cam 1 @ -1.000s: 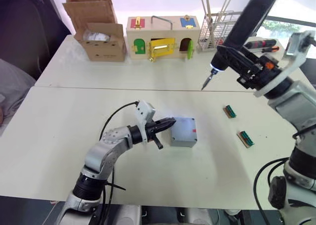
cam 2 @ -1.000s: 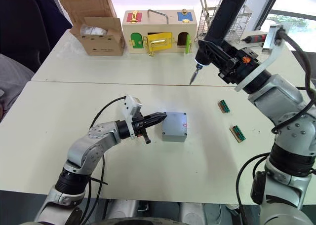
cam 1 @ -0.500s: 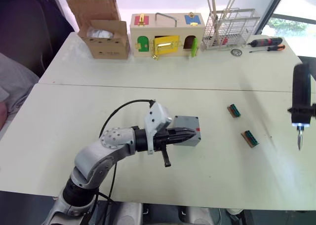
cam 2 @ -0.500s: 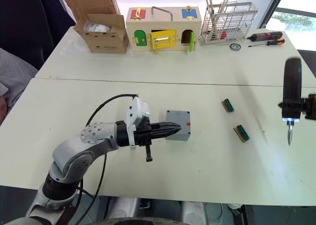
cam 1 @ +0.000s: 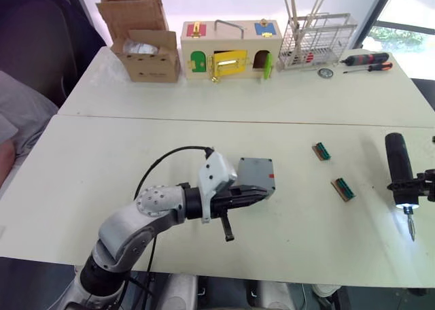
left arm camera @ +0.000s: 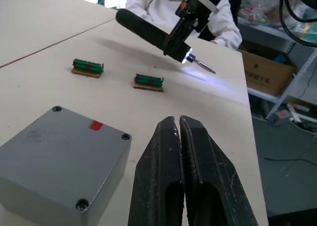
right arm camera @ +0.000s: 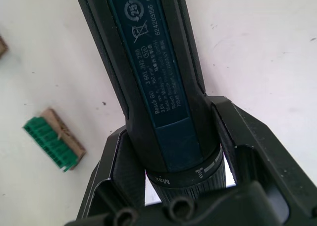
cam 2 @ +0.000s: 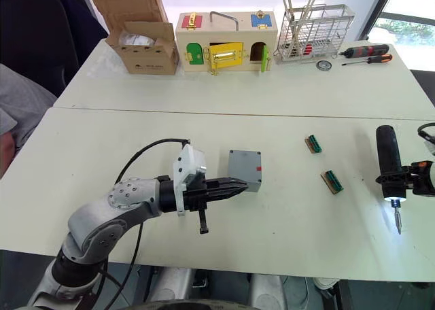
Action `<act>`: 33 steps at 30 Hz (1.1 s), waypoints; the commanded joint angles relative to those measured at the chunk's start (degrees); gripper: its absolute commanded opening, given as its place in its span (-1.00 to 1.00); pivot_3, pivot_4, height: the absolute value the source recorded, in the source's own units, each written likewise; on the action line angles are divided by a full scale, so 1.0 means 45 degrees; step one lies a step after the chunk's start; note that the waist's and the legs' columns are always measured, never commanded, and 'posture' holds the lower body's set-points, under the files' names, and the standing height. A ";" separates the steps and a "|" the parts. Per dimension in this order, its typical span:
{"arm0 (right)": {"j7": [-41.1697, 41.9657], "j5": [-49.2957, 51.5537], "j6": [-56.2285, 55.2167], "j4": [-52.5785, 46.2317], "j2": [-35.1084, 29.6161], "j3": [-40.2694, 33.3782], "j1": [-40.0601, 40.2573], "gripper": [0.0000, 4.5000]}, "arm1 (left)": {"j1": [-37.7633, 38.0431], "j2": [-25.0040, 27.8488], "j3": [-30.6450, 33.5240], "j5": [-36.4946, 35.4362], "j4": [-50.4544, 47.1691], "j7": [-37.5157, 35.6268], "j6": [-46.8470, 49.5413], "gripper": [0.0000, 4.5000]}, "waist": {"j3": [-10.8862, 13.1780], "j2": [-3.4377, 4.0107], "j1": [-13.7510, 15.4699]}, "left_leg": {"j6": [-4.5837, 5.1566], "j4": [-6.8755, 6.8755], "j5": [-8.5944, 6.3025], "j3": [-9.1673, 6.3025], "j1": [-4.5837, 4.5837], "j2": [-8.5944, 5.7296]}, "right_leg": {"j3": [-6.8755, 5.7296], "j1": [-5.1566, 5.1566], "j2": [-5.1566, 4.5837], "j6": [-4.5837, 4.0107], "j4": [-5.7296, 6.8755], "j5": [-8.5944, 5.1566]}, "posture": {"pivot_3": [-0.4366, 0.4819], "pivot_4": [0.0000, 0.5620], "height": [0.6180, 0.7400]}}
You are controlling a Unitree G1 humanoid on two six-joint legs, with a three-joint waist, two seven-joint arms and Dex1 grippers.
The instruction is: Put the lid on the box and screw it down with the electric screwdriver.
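Observation:
The grey box (cam 1: 255, 177) stands mid-table. Its flat top with corner screw holes and a red mark is the lid (left arm camera: 55, 154), seated on it. My left gripper (cam 1: 261, 192) is shut and empty, with its fingertips (left arm camera: 179, 132) close beside the box's near side. Over the table's right side, my right gripper (cam 2: 397, 182) is shut on the electric screwdriver (cam 2: 387, 159). This dark tool (right arm camera: 148, 62) points its bit towards the near edge, with its tip light on, far from the box.
Two green terminal blocks (cam 1: 321, 151) (cam 1: 342, 189) lie between box and screwdriver. On the back table stand a cardboard box (cam 1: 141, 48), a wooden box with coloured doors (cam 1: 226, 50), a wire rack (cam 1: 316, 40) and hand screwdrivers (cam 1: 366, 58).
My right arm has swung the screwdriver from high at the back down low over the table's right side. My left gripper has slid from the box's left side to its near side.

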 commanded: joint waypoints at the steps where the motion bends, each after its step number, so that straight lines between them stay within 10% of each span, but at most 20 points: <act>1: 0.0413 -0.0958 -0.0787 0.0659 0.0109 -0.0065 -0.0560 -0.20 | 0.0065 -0.0103 0.0272 -0.0126 0.0140 0.0039 -0.0307 -0.96 | 0.0002 -0.0003 0.0009 | -0.0002 0.0010 0.0001 -0.0001 0.0000 -0.0001 | 0.0000 0.0000 -0.0002 0.0001 0.0020 0.0000 | -0.05 -0.47 0.82; 9: 0.0202 -0.1992 -0.1495 0.1115 0.0680 -0.0536 -0.0517 0.99 | 0.0286 -0.0035 0.1016 -0.0559 0.0757 -0.0251 -0.0624 -0.96 | -0.0005 0.0001 -0.0002 | 0.0057 0.0137 -0.0034 -0.0013 -0.0001 0.0014 | 0.0000 0.0019 0.0004 -0.0005 0.0110 -0.0003 | -0.05 -0.47 0.82; 18: -0.0652 -0.1337 -0.3264 -0.1924 0.1073 -0.3830 -0.0418 0.99 | -0.0886 -0.0770 0.5170 -0.1239 0.1958 0.1496 -0.2121 -0.96 | -0.0005 -0.0001 -0.0028 | 0.0012 0.0147 -0.0007 -0.0018 0.0000 0.0010 | 0.0000 0.0022 0.0019 0.0001 0.0128 0.0001 | -0.05 -0.47 0.82; 26: -0.1150 0.1479 -0.4767 -1.2061 0.5724 -0.8708 0.5526 0.99 | 0.0855 0.1731 0.7402 -0.1621 0.2496 0.1137 -0.1444 -0.96 | -0.0010 -0.0143 0.0071 | -0.0035 0.0122 0.0010 -0.0060 0.0004 0.0099 | -0.0023 0.0043 0.0093 0.0003 0.0120 0.0002 | -0.05 -0.47 0.82; 33: -0.0477 0.3586 -0.3688 -1.4241 0.6924 -0.9151 0.9475 0.99 | 0.3853 0.3171 0.7259 -0.2421 0.1831 -0.0419 -0.0748 -0.96 | -0.0013 -0.0163 0.0054 | 0.0045 0.0146 -0.0043 -0.0049 0.0030 0.0098 | -0.0004 0.0081 0.0082 -0.0065 0.0096 -0.0010 | -0.05 -0.47 0.82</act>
